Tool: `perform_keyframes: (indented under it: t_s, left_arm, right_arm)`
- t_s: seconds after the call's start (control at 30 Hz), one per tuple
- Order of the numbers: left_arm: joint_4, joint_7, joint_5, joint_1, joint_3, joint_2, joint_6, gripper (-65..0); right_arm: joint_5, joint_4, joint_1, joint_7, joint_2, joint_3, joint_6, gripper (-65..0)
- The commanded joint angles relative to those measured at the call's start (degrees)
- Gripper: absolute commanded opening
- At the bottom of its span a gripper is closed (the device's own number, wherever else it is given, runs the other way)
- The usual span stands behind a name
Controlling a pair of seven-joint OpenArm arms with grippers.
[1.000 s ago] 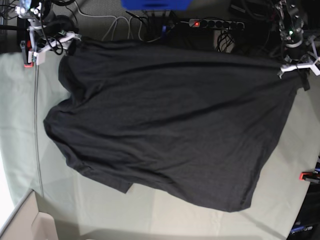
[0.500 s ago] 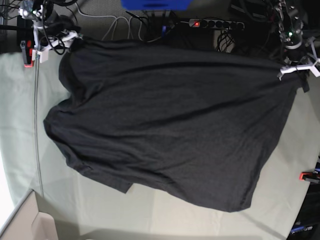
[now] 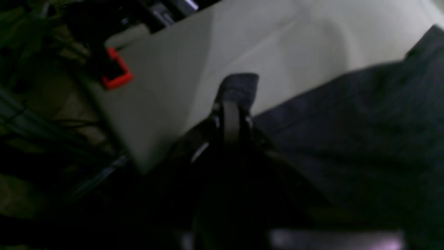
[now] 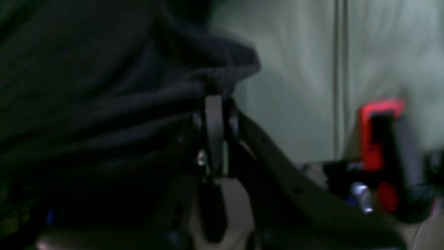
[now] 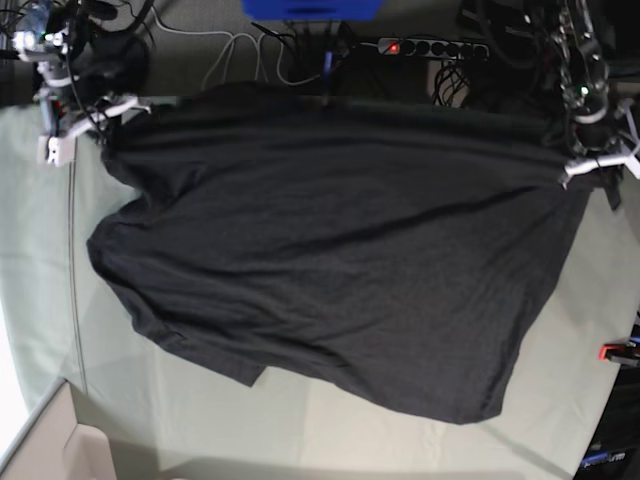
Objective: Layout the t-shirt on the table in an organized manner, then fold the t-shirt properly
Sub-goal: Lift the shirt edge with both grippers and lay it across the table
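Note:
The charcoal-black t-shirt (image 5: 340,250) is stretched wide across the pale grey-green table (image 5: 40,250), plain side up, no print showing. My right gripper (image 5: 100,135) at the base view's top left is shut on one corner of the t-shirt (image 4: 222,74). My left gripper (image 5: 580,170) at the top right is shut on the opposite corner (image 3: 239,85). The far edge of the shirt is pulled taut between them, over the table's far edge. The near part lies on the table in soft wrinkles.
Red clamps sit at the table's edges (image 5: 615,352), (image 3: 116,71), (image 4: 376,132). A power strip (image 5: 430,46) and cables lie behind the table. A cardboard box (image 5: 60,440) stands at the near left corner. A cord (image 5: 72,280) runs along the left side.
My right gripper has closed on its corner and risen slightly, stretching the shirt's far edge wider. My left gripper has shifted a little and kept its hold.

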Motion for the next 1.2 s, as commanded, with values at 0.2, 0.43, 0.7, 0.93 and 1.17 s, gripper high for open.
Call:
perform_keyframes:
  t_s: [0.2, 0.43, 0.7, 0.93, 1.17]
  left_arm:
    - [5.34, 2.88, 0.8, -7.62, 2.06, -2.0, 0.14, -64.9]
    - [6.57, 14.49, 0.88, -18.44, 2.23, -1.91, 0.14, -64.9]
    - [1.38, 15.63, 0.88, -22.66, 2.23, -2.18, 0.14, -64.9]
    - [0.59, 15.54, 0.88, -21.51, 1.79, -2.62, 0.14, -64.9]
    - [0.42, 15.45, 0.88, -19.84, 1.71, -4.11, 0.14, -64.9]
  right_arm:
    - [0.36, 4.45, 11.37, -6.19, 6.48, 0.55, 0.11, -65.0]
    - [0.36, -1.61, 28.87, -20.43, 11.14, -2.44, 0.11, -65.0]
    - [0.36, -25.61, 44.16, -20.16, 13.16, -10.17, 0.11, -65.0]
    - [0.36, -35.46, 50.23, -14.36, 13.25, -22.57, 0.11, -53.7]
    - [0.36, -34.84, 49.96, -14.27, 13.34, -21.52, 0.02, -31.9]
